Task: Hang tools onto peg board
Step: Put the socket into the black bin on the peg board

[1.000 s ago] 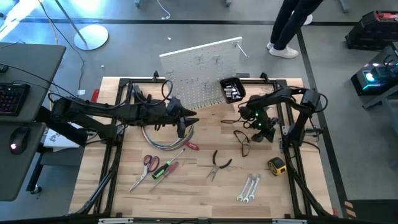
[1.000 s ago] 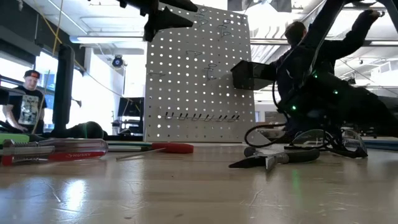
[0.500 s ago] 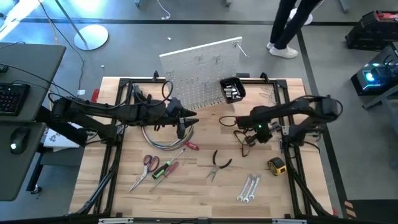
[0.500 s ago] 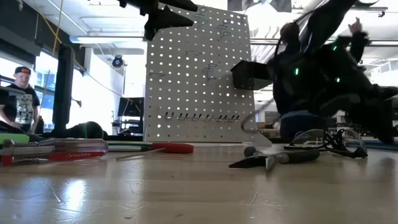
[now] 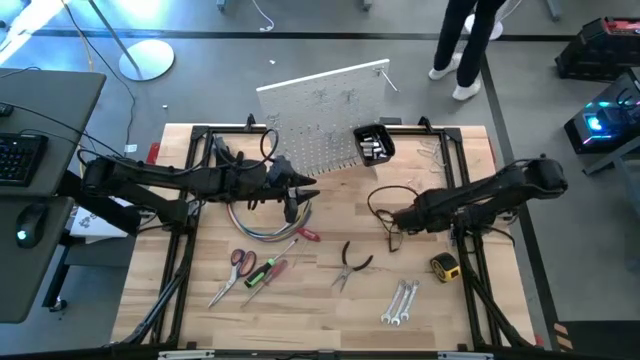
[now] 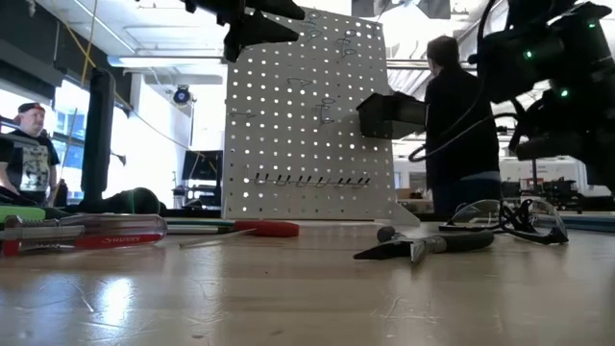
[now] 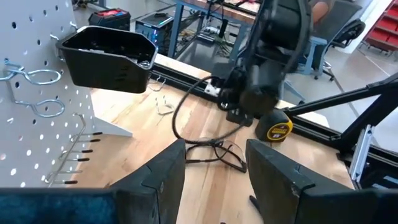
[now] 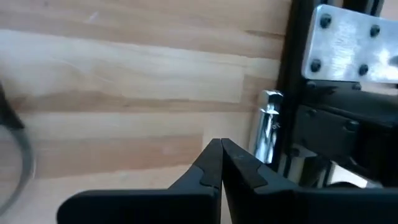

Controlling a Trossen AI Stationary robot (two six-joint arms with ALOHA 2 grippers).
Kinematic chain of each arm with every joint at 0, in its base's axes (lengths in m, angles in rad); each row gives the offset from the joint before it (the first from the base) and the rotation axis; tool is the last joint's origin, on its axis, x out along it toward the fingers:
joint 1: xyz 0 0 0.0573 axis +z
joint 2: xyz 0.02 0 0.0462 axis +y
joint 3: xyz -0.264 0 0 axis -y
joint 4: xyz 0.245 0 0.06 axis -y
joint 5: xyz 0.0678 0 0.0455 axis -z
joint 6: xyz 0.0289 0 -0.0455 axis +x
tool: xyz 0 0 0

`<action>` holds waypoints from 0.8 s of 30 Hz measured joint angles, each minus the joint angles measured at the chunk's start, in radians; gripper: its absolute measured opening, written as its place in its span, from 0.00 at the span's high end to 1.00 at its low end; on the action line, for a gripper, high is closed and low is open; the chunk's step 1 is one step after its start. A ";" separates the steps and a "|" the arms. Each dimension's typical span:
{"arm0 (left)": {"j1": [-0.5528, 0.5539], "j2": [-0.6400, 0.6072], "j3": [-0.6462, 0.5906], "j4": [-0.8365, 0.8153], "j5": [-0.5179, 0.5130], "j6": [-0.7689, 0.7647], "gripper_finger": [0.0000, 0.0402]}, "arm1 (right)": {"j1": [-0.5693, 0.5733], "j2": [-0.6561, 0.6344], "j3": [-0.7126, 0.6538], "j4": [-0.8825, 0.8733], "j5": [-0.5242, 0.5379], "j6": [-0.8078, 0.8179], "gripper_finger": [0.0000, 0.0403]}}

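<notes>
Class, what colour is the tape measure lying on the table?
The tape measure is yellow with black; the left wrist view shows it best.

A robotics lab or workshop is shown: a wooden table point(image 5: 330, 300) boxed in by a black metal frame point(image 5: 190, 240) is set on a grey floor point(image 5: 300, 50), with a desk point(image 5: 50, 110) carrying a keyboard point(image 5: 18, 158) and a mouse point(image 5: 30, 222) just beside it. Beyond the table, ceiling pipes point(image 6: 163, 43), bright windows point(image 6: 29, 106) and benches loaded with equipment point(image 7: 155, 25) are seen, and red storage bins point(image 7: 382, 31) are stacked at the far side. Two people are caught in the room, one standing point(image 6: 461, 135) behind the table and another point(image 6: 29, 154) off to the edge.
</notes>
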 joint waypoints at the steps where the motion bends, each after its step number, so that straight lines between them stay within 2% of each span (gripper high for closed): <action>1: 0.002 0.000 0.000 0.000 0.000 0.000 0.59 | 0.009 0.018 0.000 0.001 0.007 0.033 1.00; 4: 0.009 0.000 0.000 -0.005 0.000 -0.001 0.59 | 0.050 0.055 0.000 0.045 -0.021 0.139 1.00; 7: 0.010 0.000 0.000 -0.005 -0.007 0.000 0.59 | 0.139 0.075 0.007 0.138 -0.035 0.208 1.00; 10: 0.010 0.000 0.000 -0.006 -0.036 0.001 0.59 | 0.235 0.082 0.052 0.079 -0.030 0.369 1.00; 14: 0.026 0.000 0.000 -0.006 -0.057 0.002 0.59 | 0.342 0.079 0.116 -0.113 -0.036 0.638 1.00; 17: 0.041 0.002 0.000 -0.008 -0.056 0.002 0.59 | 0.369 0.079 0.119 -0.161 -0.078 0.670 1.00; 20: 0.058 0.003 0.000 -0.012 -0.035 0.002 0.59 | 0.366 0.079 0.067 -0.115 -0.102 0.677 1.00; 24: 0.068 0.003 0.000 -0.024 0.007 0.002 0.59 | 0.347 0.085 -0.040 -0.039 -0.190 0.700 1.00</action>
